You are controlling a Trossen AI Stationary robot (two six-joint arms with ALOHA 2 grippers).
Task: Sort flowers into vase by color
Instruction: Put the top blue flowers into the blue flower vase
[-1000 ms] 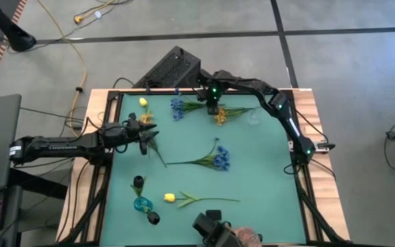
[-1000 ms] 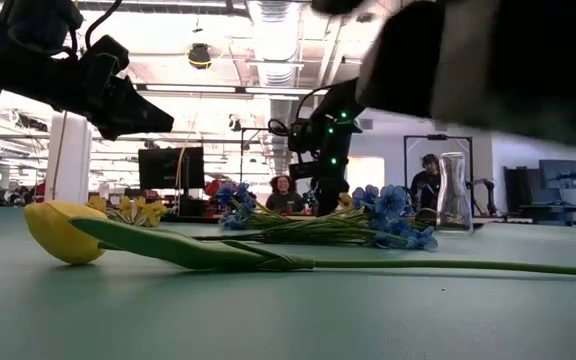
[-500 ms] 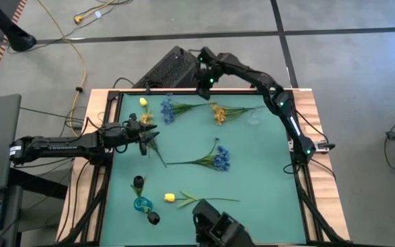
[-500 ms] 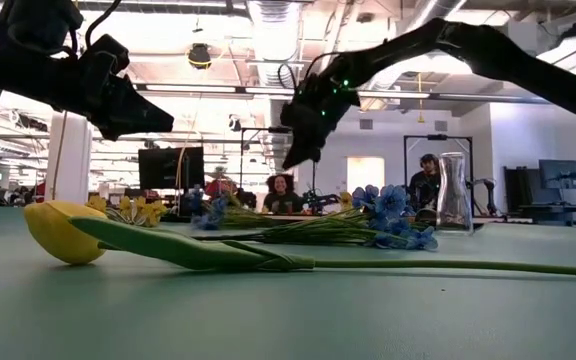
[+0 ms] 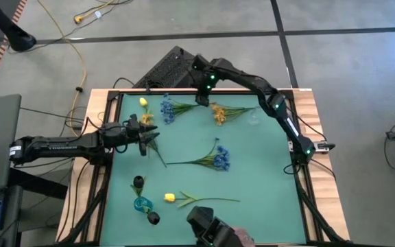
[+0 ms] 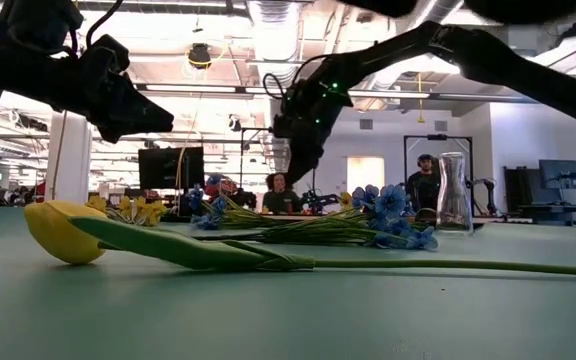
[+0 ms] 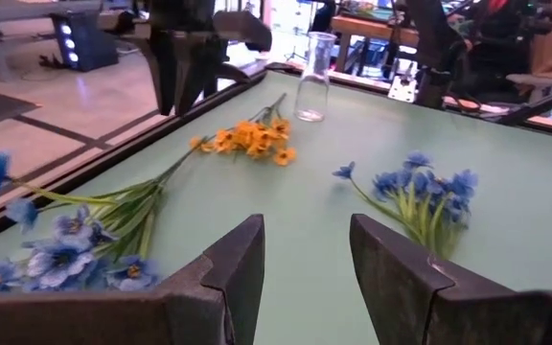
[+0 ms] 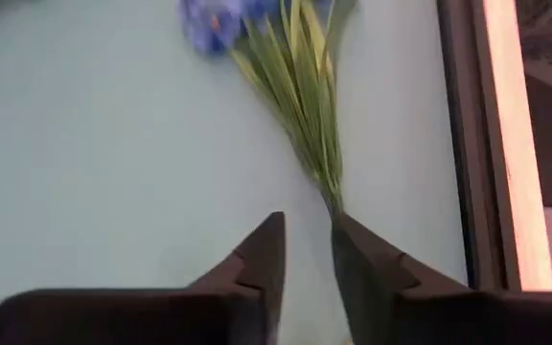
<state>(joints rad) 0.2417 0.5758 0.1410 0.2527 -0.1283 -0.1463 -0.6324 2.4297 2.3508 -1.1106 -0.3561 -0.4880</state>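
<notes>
Lying on mat: 2 blue flower bunches (image 5: 219, 159), 1 orange bunch (image 5: 219, 113), 2 tulips (image 5: 171, 197).

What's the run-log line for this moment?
right claw: above stem end of far blue flower, slightly open, empty | left claw: open, waiting at left edge | vase: empty

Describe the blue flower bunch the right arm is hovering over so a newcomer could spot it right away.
Start at the green table and go to its far edge, below the right pincer. The bunch of blue artificial flowers with green stems lies there; its neighbour, the orange-yellow flower bunch, differs in colour, and the other blue bunch lies mid-table.
</notes>
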